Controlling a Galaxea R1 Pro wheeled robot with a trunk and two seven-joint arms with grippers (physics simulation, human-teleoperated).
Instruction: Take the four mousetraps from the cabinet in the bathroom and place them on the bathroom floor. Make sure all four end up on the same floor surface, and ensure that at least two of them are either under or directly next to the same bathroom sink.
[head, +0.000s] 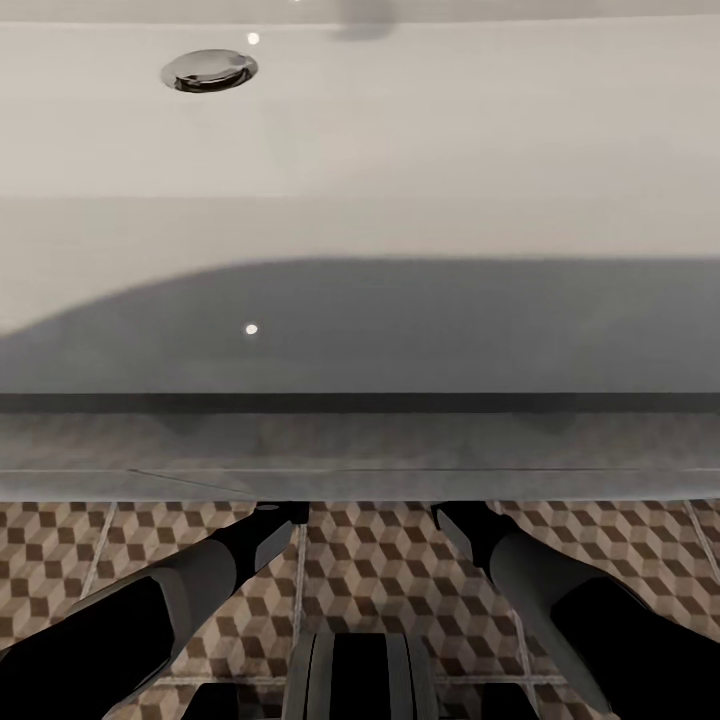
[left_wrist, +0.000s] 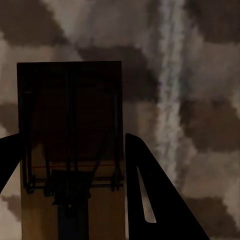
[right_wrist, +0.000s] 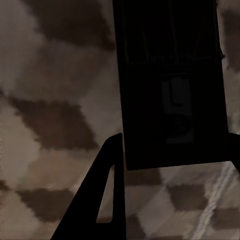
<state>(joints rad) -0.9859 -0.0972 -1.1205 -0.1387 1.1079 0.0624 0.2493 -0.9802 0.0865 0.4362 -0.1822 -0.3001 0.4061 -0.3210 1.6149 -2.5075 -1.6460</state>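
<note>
A wooden mousetrap (left_wrist: 70, 115) with a wire spring sits between the fingers of my left gripper (left_wrist: 71, 137), which is shut on its long edges close above the cube-patterned floor (left_wrist: 200, 125). A second mousetrap (right_wrist: 170, 85), dark in shadow, is held the same way by my right gripper (right_wrist: 176, 135), with the floor (right_wrist: 50, 120) right behind it. From the head view, the white sink (head: 400, 150) with its chrome drain (head: 208, 71) lies below me. Both forearms (head: 180, 590) (head: 560, 580) reach under its front edge, which hides the grippers.
The vanity's front edge (head: 360, 480) overhangs the arms. Patterned floor tiles (head: 370, 560) with pale grout lines show between the forearms, with my trunk (head: 358, 675) at the picture's bottom middle.
</note>
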